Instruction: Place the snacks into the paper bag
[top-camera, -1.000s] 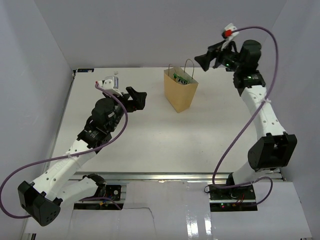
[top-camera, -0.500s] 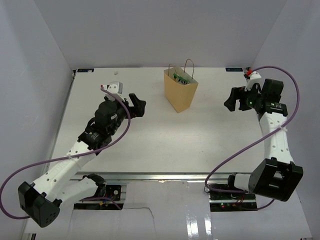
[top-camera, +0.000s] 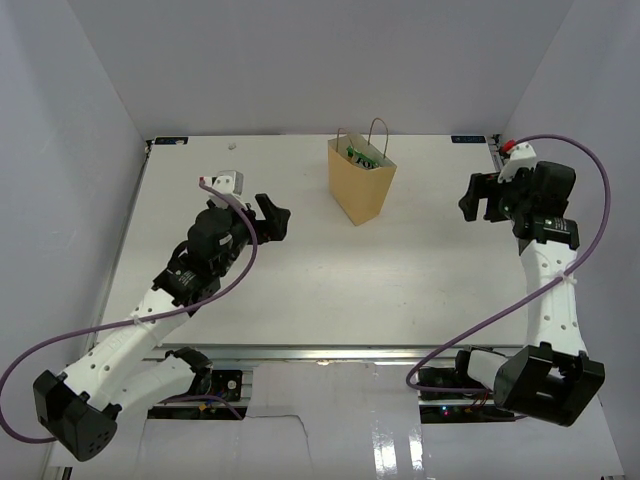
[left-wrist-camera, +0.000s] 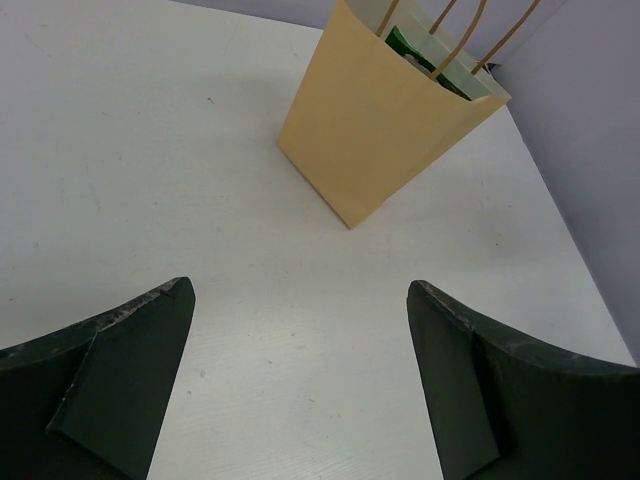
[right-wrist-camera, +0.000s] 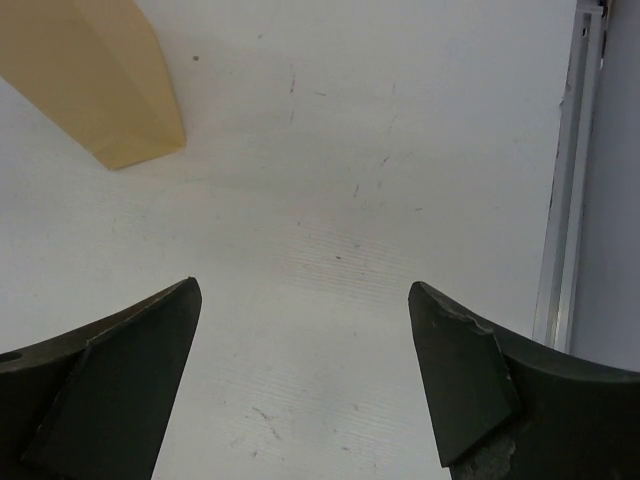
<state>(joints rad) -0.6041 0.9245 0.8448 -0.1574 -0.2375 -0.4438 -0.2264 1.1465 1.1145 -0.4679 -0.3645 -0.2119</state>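
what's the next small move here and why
Probably retract the left gripper and right gripper toward the near edge. Both are open and empty, green packets sit inside the upright paper bag, and no packet shows on the table in any view, so nothing seems left to pick up.

We hold our left arm bent at the elbow, forearm angled up and to the right from its near-left base. Our left hand points right, fingers spread wide with nothing between them. Our right arm rises along the right side. Our right hand points left, fingers likewise apart and empty.
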